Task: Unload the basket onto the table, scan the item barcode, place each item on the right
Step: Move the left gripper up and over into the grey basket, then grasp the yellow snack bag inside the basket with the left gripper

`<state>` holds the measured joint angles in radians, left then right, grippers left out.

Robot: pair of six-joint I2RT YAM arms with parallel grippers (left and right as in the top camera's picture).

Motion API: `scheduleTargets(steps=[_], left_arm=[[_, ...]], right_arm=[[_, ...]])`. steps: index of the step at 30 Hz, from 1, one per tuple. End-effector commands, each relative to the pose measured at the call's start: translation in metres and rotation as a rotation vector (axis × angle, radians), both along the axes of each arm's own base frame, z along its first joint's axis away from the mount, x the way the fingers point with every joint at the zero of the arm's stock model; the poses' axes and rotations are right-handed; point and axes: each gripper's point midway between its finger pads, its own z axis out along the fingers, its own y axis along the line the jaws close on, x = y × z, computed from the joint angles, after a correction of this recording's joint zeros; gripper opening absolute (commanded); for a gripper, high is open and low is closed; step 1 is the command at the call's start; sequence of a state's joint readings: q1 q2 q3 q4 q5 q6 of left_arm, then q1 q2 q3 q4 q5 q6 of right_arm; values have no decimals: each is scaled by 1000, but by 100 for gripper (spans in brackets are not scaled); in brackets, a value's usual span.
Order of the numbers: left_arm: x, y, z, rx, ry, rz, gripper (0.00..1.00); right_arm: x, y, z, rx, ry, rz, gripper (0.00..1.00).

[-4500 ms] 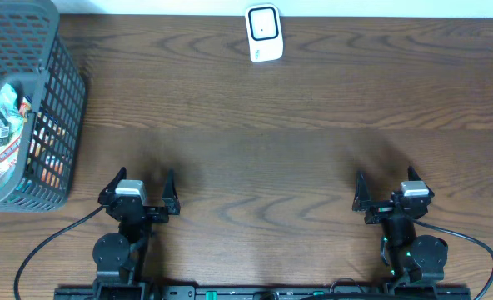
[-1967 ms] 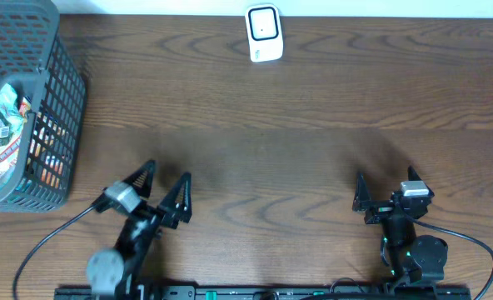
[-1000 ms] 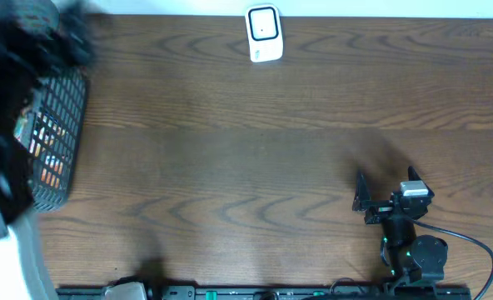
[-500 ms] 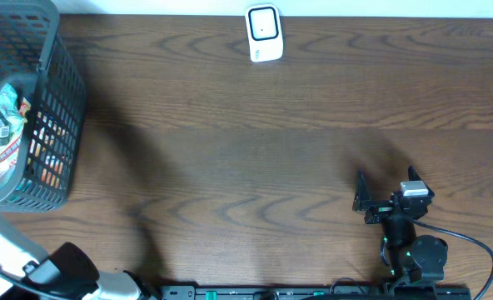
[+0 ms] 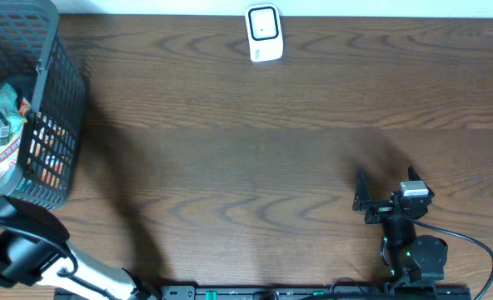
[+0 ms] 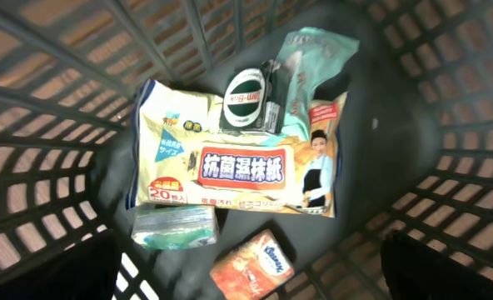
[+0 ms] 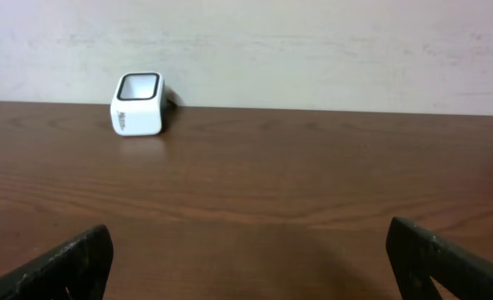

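A dark mesh basket (image 5: pixel 59 125) at the table's left edge holds the items. The left wrist view looks straight down into it: a yellow wet-wipes pack (image 6: pixel 238 167), a green-and-white round item (image 6: pixel 248 98) on top of it, a mint pouch (image 6: pixel 313 58), a small green pack (image 6: pixel 173 227) and an orange tissue pack (image 6: pixel 253 265). My left gripper (image 6: pixel 246 279) hangs open above them, touching nothing. The white scanner (image 5: pixel 263 33) stands at the far edge, also visible as the scanner (image 7: pixel 138 104) ahead of my right gripper (image 7: pixel 255 267). That right gripper (image 5: pixel 385 183) rests open and empty at the front right.
My left arm (image 5: pixel 26 250) reaches up at the front-left corner, near the camera and beside the basket. The basket wall (image 6: pixel 446 142) rings the items on all sides. Brown wooden table (image 5: pixel 255 150) lies between basket, scanner and right gripper.
My left arm lifted off its front-left resting spot and swung left and up over the basket. The right arm stayed still.
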<state>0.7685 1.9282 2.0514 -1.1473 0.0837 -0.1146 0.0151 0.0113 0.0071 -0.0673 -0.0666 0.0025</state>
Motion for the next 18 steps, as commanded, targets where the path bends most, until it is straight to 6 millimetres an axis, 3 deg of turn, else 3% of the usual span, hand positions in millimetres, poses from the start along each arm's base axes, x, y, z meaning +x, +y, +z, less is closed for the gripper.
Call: scheduleTargets(steps=[1, 7, 13, 18], left_arm=[[6, -1, -21, -23, 48, -62, 97], [21, -4, -53, -34, 118, -104, 98], [31, -11, -101, 1, 306, -168, 98], [22, -15, -130, -55, 393, -182, 98]], right_arm=[[0, -3, 0, -12, -1, -11, 99], [0, -3, 0, -11, -1, -11, 99], [0, -3, 0, -11, -1, -11, 99], [0, -3, 0, -12, -1, -11, 99]])
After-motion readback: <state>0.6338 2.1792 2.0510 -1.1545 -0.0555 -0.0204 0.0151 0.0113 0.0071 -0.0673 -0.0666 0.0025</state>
